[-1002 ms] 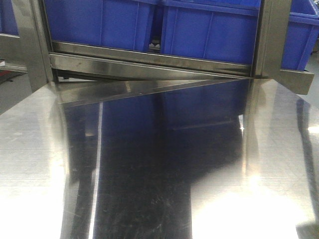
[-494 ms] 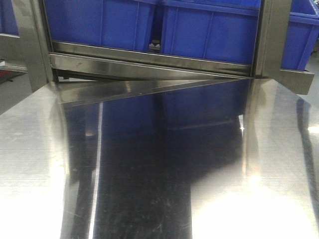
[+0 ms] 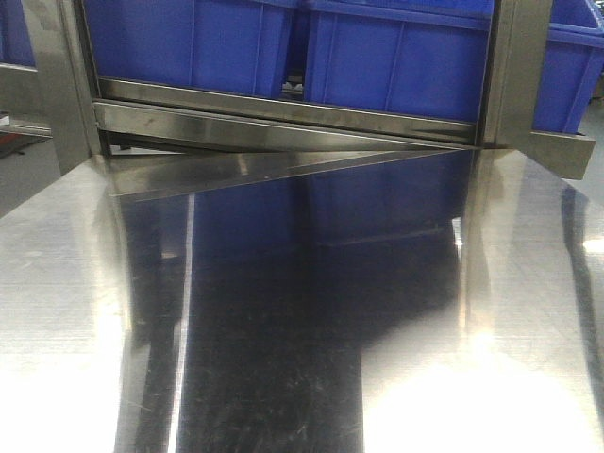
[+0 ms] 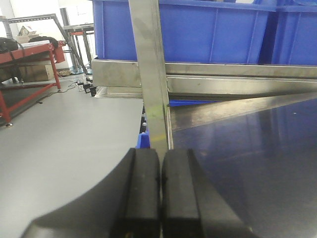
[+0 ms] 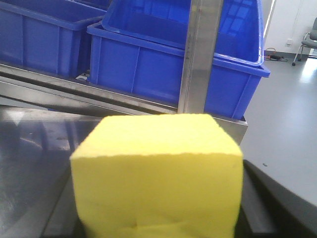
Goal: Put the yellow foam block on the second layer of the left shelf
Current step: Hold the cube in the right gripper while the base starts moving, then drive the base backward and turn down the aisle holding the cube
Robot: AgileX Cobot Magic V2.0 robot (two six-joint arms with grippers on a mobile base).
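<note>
Fingers (image 4: pixel 141 193) of left gripper (image 4: pixel 160 166) pressed flat together with nothing between them, low in front of steel rack (image 4: pixel 148 74), by its left upright. Right gripper (image 5: pixel 158 218) clamped on yellow foam block (image 5: pixel 157 173), a dark finger (image 5: pixel 260 201) just showing at the block's right flank. Block in front of rack, near its right upright, over polished tabletop (image 3: pixel 283 330). Blue bins (image 3: pixel 396 57) side by side on rack's shelf. Red frame (image 4: pixel 29 54) far left of rack, across grey floor.

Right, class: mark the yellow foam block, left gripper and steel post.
yellow foam block (image 5: pixel 157 183), right wrist view, front face.
left gripper (image 4: pixel 161 156), left wrist view, between its shut fingers.
steel post (image 4: pixel 150 74), left wrist view, its front face.
</note>
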